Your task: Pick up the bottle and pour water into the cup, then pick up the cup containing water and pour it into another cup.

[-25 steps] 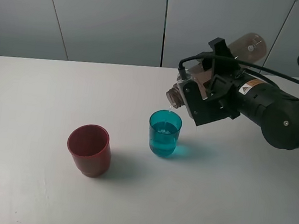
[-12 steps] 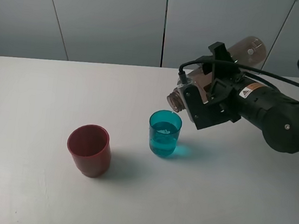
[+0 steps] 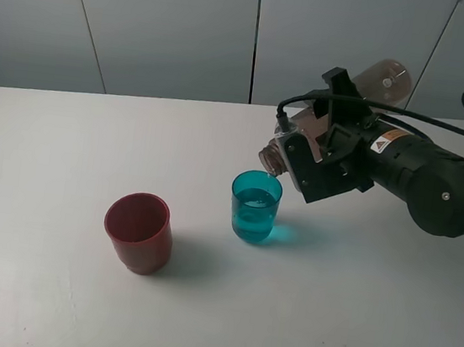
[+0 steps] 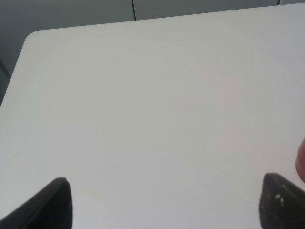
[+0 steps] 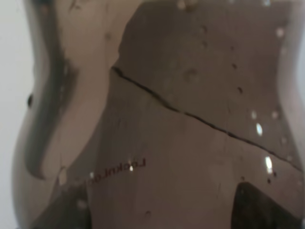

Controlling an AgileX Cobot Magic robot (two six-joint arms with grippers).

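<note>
Much open table (image 3: 66, 145) surrounds red cup (image 3: 138, 231), teal cup (image 3: 255, 208) and tilted bottle (image 3: 385, 75) above.

A white table (image 3: 37, 310) is seen filling most of the exterior high view. Its top is matte and plain, and its far left corner is rounded. Behind the far edge a grey wall (image 3: 174, 22) is set, made up of flat panels that are divided by thin dark seams (image 3: 255, 37), one upright and the others slanted. In the left wrist view the table top is shown again with a rounded corner, and a darker grey backdrop with one seam is seen beyond it.
</note>
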